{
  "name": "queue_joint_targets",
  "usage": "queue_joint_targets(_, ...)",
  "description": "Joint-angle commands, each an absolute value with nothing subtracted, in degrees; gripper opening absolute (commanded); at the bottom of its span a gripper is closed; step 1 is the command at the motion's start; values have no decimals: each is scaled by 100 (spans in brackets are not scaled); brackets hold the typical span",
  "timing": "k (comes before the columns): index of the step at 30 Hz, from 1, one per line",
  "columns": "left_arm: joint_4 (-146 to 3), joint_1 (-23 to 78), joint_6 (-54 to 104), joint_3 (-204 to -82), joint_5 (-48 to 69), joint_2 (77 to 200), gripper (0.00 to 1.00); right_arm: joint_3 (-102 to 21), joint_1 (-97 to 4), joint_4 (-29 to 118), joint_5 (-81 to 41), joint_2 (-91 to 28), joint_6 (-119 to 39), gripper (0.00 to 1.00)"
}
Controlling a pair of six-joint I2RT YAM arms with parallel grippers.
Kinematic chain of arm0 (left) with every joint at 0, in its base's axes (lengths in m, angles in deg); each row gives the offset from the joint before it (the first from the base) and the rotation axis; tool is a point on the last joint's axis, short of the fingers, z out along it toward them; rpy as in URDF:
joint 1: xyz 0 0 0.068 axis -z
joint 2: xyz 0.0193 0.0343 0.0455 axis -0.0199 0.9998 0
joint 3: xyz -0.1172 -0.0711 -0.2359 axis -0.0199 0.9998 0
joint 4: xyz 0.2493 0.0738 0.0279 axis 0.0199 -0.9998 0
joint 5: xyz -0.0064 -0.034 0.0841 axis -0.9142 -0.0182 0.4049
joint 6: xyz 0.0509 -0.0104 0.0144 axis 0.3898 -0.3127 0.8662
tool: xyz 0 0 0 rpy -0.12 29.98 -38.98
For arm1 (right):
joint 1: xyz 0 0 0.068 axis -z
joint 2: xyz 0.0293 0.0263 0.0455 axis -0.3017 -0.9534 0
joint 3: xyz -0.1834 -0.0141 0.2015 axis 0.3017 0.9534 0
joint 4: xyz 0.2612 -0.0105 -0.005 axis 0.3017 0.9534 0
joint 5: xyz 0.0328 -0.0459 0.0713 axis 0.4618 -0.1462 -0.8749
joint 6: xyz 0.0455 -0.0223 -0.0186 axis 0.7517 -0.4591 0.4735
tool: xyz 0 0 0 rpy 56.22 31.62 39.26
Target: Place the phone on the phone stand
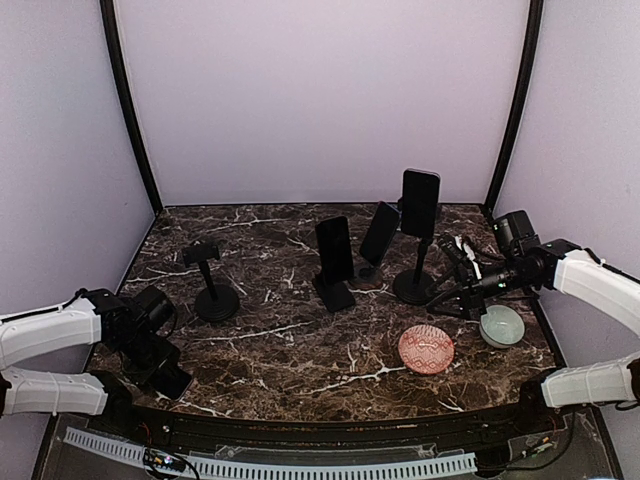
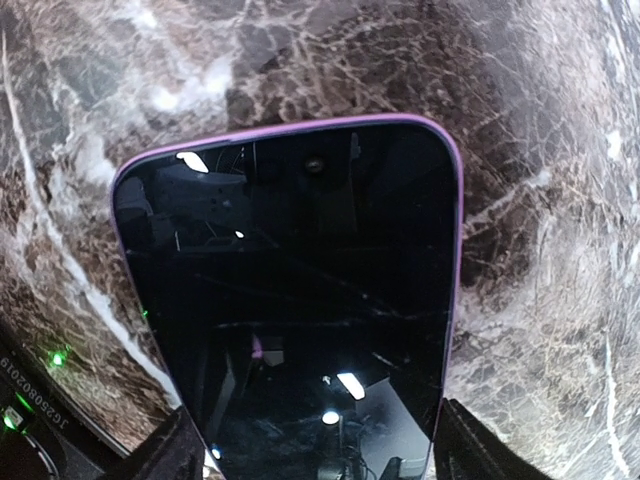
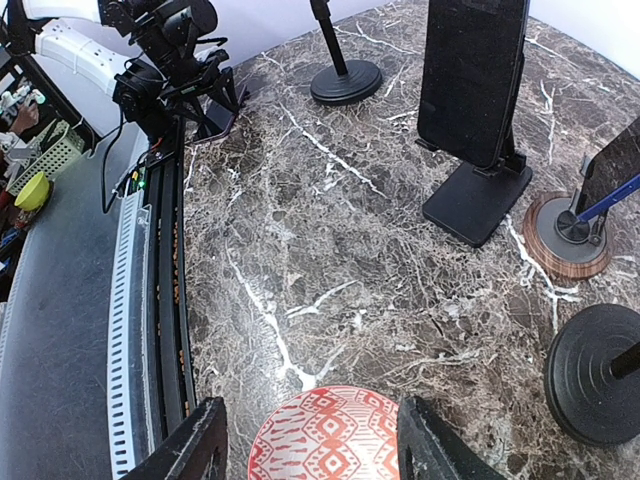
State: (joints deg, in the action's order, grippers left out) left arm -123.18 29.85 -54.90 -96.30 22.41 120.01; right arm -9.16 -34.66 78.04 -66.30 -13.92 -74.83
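A black phone with a purple edge (image 2: 290,290) lies between my left gripper's (image 2: 320,430) fingers (image 2: 470,450), which press on its two long sides just above the marble table. In the top view this gripper (image 1: 165,375) is at the table's front left corner. The empty phone stand (image 1: 207,285), black with a round base and a small clamp on top, stands behind it; its base also shows in the right wrist view (image 3: 345,80). My right gripper (image 3: 315,440) is open and empty over a red patterned dish (image 3: 335,435) at the right (image 1: 455,298).
Three other stands hold dark phones: a middle one (image 1: 335,258), a leaning one (image 1: 379,235) and a tall one (image 1: 420,205). A red dish (image 1: 426,348) and a pale green bowl (image 1: 501,325) sit front right. A slotted rail (image 3: 125,300) runs along the front edge.
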Motion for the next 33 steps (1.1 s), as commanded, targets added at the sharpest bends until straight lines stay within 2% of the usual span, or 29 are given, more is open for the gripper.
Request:
queue_joint_targets(1,-12055,2948,-5388,-9574,2245,12068,66,-949,-3481,7649,-6609,-1361,-7506,58)
queue_joint_targets(7,-12649,3071,-5051,-10507,2637,12303,51,-934,-3479,7612,-6562,-1373,-7489,58)
queue_joint_targets(12,-13029,3876,-5313,-11238,3409,12466,38,-954,-3484,7596,-6576,-1400,-7477,58)
queue_joint_targets(21,-14286,5092,-6051,-12528,4606,13308,25,-1036,-3488,7612,-6636,-1477,-7416,57)
queue_joint_targets(27,-14908,5949,-6268,-13416,5287,13879,0,-1396,-3490,7813,-6547,-1724,-7430,57)
queue_joint_targets(33,-15511,6931,-6556,-14526,6276,14767,0,-2778,-3498,8755,-6807,-2427,-7681,57)
